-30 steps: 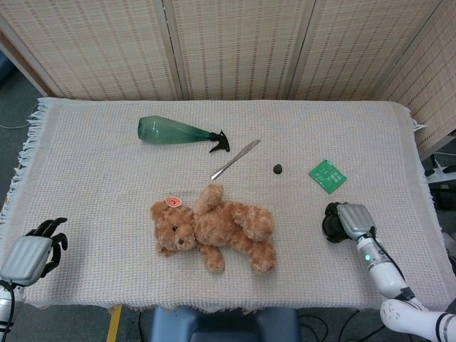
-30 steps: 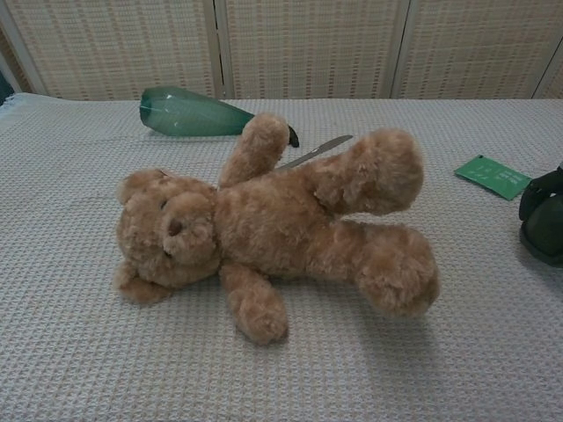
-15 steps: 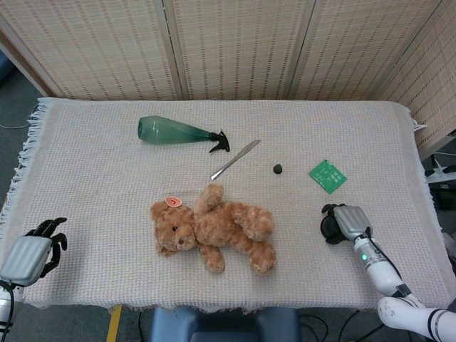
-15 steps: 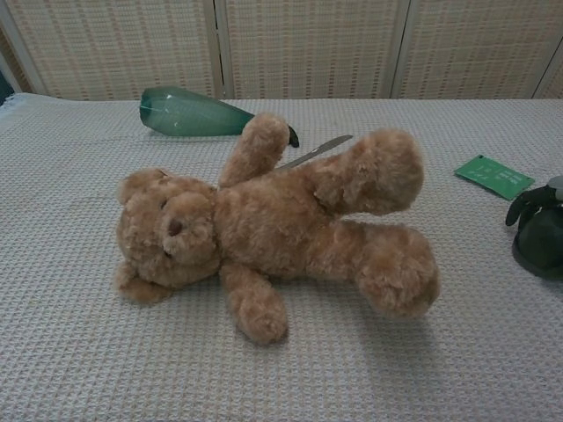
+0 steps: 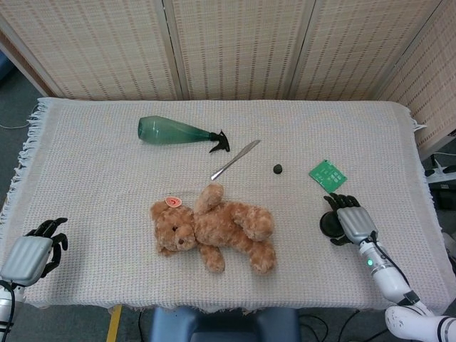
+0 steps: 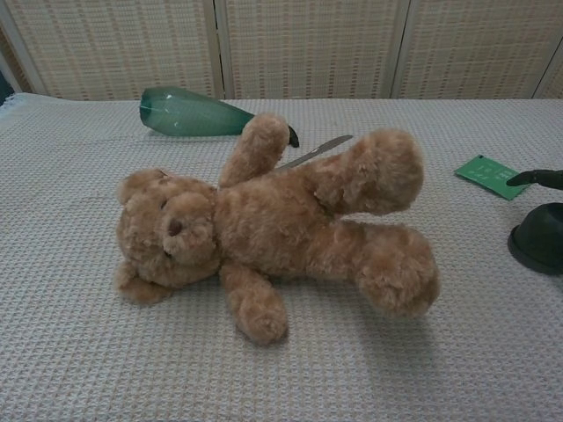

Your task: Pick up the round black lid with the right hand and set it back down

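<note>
The left hand (image 5: 32, 254) rests with fingers curled on nothing at the near left corner of the tabletop (image 5: 92, 178), close to its front edge. On the near right, the round black lid (image 5: 329, 225) sits flat on the cloth; the right hand (image 5: 353, 222) has fingers spread, holding nothing, just beside and over it. Judging from this, the set-down looks done, with only withdrawal left. The teddy bear (image 5: 214, 229) lies well to the left, the green packet (image 5: 328, 175) farther back, leaving room rightward toward the edge.
</note>
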